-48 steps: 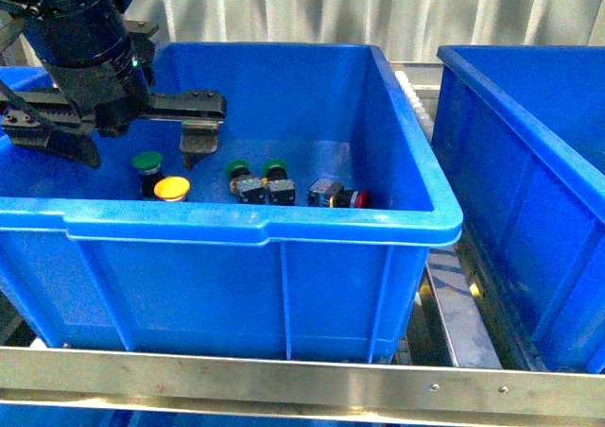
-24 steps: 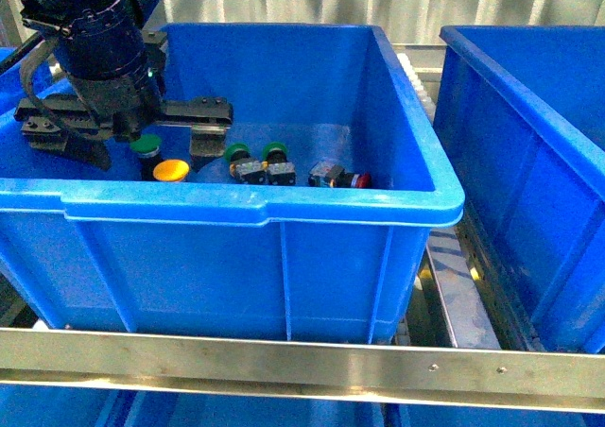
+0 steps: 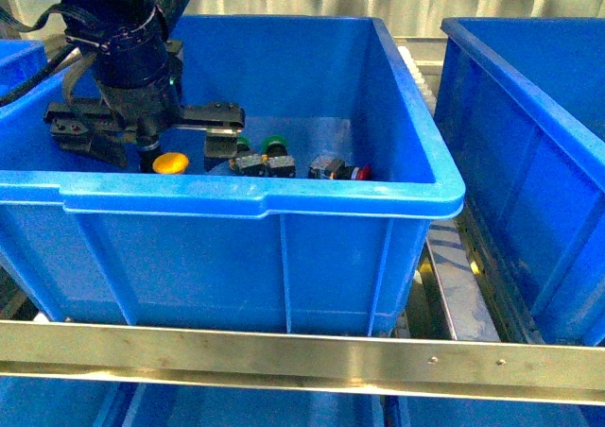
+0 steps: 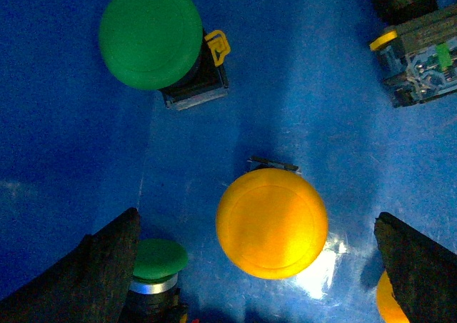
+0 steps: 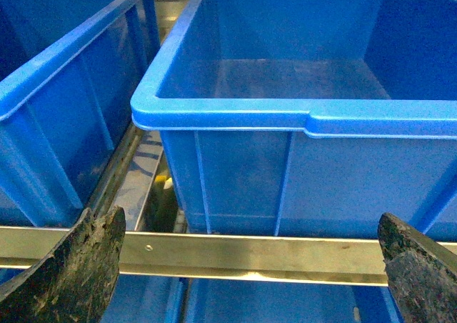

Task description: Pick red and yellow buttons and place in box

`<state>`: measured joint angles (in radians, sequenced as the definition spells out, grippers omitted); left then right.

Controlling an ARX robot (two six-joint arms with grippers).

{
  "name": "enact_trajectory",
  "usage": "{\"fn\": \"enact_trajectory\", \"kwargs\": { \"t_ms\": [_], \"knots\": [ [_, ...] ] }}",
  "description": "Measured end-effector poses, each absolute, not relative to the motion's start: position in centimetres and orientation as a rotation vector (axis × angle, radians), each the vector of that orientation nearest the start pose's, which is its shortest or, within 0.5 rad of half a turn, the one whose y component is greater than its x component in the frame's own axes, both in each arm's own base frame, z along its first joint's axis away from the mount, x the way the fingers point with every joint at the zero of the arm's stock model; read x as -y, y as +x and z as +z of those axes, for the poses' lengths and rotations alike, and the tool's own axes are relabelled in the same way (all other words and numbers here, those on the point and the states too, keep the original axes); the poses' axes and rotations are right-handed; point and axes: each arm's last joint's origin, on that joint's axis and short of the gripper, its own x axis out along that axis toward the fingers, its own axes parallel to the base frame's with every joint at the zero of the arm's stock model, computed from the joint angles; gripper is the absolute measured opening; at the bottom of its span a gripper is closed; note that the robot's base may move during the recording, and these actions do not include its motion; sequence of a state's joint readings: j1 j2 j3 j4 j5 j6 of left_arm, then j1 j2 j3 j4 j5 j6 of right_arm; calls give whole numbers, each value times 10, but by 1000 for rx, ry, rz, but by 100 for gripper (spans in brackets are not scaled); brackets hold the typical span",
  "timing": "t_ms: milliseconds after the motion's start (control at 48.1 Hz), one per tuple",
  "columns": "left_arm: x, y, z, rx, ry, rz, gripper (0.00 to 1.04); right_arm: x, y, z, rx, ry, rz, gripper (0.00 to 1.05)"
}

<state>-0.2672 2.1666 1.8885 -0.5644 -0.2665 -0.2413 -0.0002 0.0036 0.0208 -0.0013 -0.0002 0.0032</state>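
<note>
The left gripper (image 3: 156, 151) hangs inside the blue bin (image 3: 255, 198) at the left of the front view. Its fingers are spread wide on either side of the yellow button (image 4: 271, 223) and do not touch it. Right of it are green buttons (image 3: 274, 145), then a red button (image 3: 362, 172) near centre frame. The right gripper (image 5: 250, 266) is also spread apart and holds nothing.

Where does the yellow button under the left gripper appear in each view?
Front view: yellow button in the blue bin, beside its front wall.
Left wrist view: near the middle, cap facing the camera.
Right wrist view: not in it.
Shared landmark: the left gripper's fingers, either side of it.
</note>
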Motion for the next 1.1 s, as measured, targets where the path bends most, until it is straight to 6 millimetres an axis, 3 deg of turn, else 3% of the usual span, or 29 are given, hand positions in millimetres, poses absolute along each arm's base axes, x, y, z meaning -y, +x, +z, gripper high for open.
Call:
{"fn": "enact_trajectory", "kwargs": {
  "t_ms": [125, 458, 790, 894, 1102],
  "knots": [
    [123, 472, 236, -813, -3, 93, 96, 0, 97, 170, 16, 3, 0, 102],
    [124, 475, 236, -799, 4, 110, 37, 0, 97, 170, 16, 3, 0, 102],
    [124, 472, 240, -758, 13, 85, 34, 0, 97, 170, 16, 3, 0, 102],
    [122, 461, 259, -710, -19, 15, 34, 0, 97, 170, 16, 3, 0, 102],
    [97, 407, 348, -478, -128, -145, 34, 0, 97, 170, 16, 3, 0, 102]
  ]
}}
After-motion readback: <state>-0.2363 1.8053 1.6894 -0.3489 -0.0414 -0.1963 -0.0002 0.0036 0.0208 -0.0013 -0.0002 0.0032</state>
